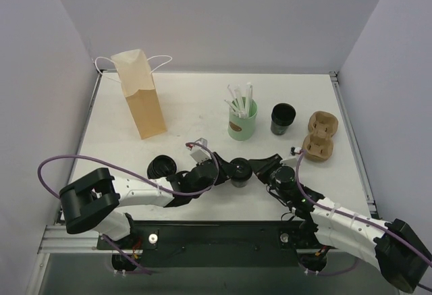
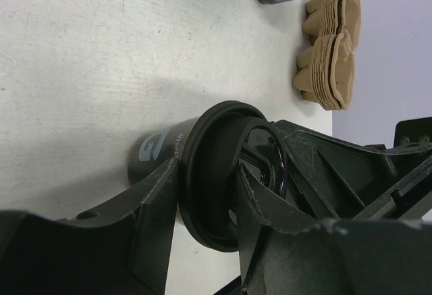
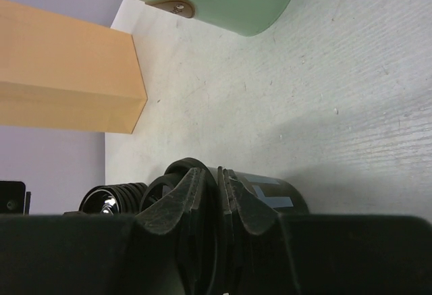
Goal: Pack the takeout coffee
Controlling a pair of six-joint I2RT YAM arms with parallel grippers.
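The takeout coffee point(image 1: 239, 171), a small black cup with a black lid, stands near the table's front middle between both grippers. In the left wrist view my left gripper point(image 2: 206, 173) straddles the takeout coffee's lid point(image 2: 209, 167), one finger beside the cup wall point(image 2: 154, 152) under the rim, the other over the lid top. My right gripper point(image 3: 219, 181) is pinched nearly shut on the lid's rim, with the cup body point(image 3: 270, 197) beside it. In the top view the left gripper point(image 1: 227, 170) and right gripper point(image 1: 260, 171) meet at the cup.
A tan paper bag point(image 1: 138, 94) with handles stands at the back left. A mint-green cup with straws point(image 1: 241, 121), a black cup stack point(image 1: 283, 118) and brown pulp carriers point(image 1: 320, 136) sit behind. A stack of black lids point(image 1: 160, 167) lies left of the left gripper.
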